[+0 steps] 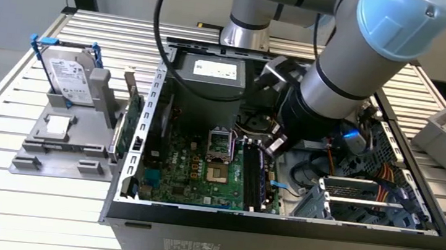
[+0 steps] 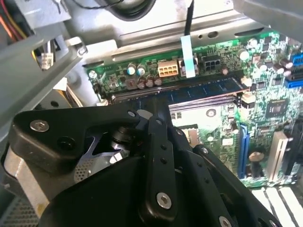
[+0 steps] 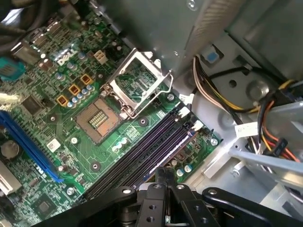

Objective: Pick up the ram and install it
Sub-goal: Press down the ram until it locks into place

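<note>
on the exterior view's left, a grey rack [image 1: 63, 145] sits near the bench's [image 1: 9, 109] left edge, holding an upright drive [image 1: 72, 78]. a green card [image 1: 125, 128] stands on edge between rack and case [image 1: 278, 230]. inside the open case lies the board [image 1: 193, 171], its socket [image 1: 223, 143] unlatched. right of the socket run the dark slots [image 1: 252, 176]; the ram [image 1: 249, 172] stands in them, just under the arm [image 1: 353, 70], which hides the gripper there. in the first wrist view the gripper [image 3: 161, 176] has its fingers [image 3: 161, 174] pressed together over the slots, on the ram's [image 3: 156, 153] top edge; its end is hidden. wires crowd the case's right side.
</note>
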Action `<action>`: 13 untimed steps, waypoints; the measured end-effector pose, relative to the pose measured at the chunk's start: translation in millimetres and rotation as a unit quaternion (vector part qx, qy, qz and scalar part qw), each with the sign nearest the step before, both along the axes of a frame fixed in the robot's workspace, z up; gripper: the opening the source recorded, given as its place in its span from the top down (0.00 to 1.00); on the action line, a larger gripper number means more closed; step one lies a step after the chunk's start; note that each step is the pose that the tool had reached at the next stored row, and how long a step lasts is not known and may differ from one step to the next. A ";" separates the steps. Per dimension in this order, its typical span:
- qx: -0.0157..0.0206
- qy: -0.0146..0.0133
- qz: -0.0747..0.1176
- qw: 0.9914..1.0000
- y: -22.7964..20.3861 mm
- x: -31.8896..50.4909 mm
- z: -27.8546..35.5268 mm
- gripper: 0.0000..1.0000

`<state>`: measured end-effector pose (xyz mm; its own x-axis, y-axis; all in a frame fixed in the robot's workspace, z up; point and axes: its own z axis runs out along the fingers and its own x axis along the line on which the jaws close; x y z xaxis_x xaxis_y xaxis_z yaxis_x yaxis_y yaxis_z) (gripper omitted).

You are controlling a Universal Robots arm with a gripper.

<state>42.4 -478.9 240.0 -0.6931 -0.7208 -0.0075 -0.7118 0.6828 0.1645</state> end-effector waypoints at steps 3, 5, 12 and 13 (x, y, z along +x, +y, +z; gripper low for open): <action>0.008 0.000 0.018 1.000 0.0 0.0 -0.1 1.00; 0.014 -0.002 0.029 0.999 0.0 0.0 0.0 1.00; 0.022 -0.024 0.068 0.997 0.0 0.0 -0.1 1.00; 0.022 -0.027 0.074 0.997 0.0 0.0 -0.1 1.00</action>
